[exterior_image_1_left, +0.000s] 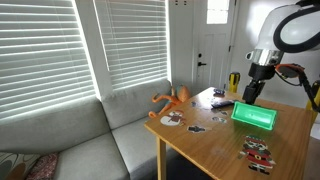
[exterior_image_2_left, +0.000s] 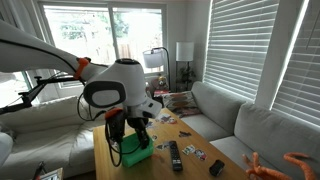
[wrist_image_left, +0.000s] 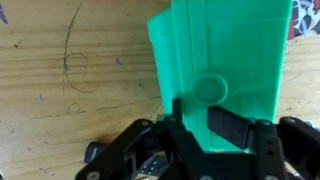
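A green plastic container stands on the wooden table. In both exterior views it is the bright green box directly under my arm. My gripper points down onto it, with one finger on each side of its near wall. The fingers are drawn close together on that wall. In the exterior views the gripper touches the top of the container, which rests on the table.
A black remote lies by the container. An orange toy sits at the table's edge by the grey sofa. Small cards and toys are scattered on the table. Blinds cover the windows.
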